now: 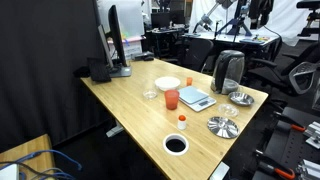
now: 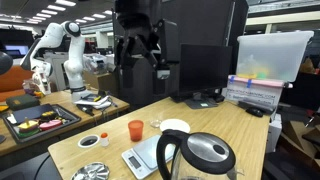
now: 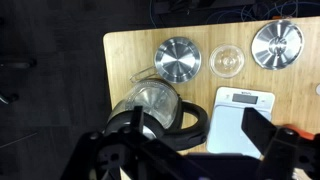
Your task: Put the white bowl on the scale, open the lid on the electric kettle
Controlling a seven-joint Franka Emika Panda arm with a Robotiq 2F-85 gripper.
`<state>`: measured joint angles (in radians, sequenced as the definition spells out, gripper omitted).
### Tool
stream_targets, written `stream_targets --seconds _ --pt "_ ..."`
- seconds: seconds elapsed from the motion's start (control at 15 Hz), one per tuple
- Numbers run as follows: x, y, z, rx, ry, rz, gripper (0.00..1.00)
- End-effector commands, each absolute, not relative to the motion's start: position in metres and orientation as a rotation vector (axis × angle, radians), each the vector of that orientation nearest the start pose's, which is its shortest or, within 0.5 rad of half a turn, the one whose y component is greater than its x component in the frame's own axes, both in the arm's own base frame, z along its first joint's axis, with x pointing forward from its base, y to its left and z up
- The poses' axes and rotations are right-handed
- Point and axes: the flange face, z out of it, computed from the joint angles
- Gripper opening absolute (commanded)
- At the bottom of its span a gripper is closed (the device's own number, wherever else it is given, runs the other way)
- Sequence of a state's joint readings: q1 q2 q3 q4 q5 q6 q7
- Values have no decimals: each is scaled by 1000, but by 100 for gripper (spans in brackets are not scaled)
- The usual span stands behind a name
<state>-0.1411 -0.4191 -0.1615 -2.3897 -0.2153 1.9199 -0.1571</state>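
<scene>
The white bowl (image 1: 167,83) (image 2: 175,127) sits on the wooden table beside an orange cup (image 1: 172,98), apart from the scale. The scale (image 1: 197,98) (image 2: 140,160) (image 3: 240,120) lies flat with nothing on it. The electric kettle (image 1: 230,70) (image 2: 200,155) (image 3: 150,105) stands next to the scale with its greyish lid (image 2: 210,152) down. My gripper (image 2: 143,62) (image 3: 197,150) hangs high above the kettle and scale, open and empty. The bowl is out of the wrist view.
A shiny ribbed metal plate (image 1: 222,126) (image 3: 277,44), a round metal piece (image 3: 178,58) and a small glass dish (image 3: 226,61) lie near the table edge. A white-rimmed hole in the table top is at the front. A monitor stands at the back (image 1: 118,40).
</scene>
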Motion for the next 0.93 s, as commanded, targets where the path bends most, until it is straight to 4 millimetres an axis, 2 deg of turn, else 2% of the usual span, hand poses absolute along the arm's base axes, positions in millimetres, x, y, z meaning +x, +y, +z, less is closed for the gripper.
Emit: stream_targets --seconds 0.0,0.47,0.67,0.87 --pt "392 -142 469 -3257 83 133 100" --pt "392 -142 469 -3257 83 133 100" --pt "419 -128 468 -3260 1 96 100" --pt "458 -98 463 -3262 -104 39 100"
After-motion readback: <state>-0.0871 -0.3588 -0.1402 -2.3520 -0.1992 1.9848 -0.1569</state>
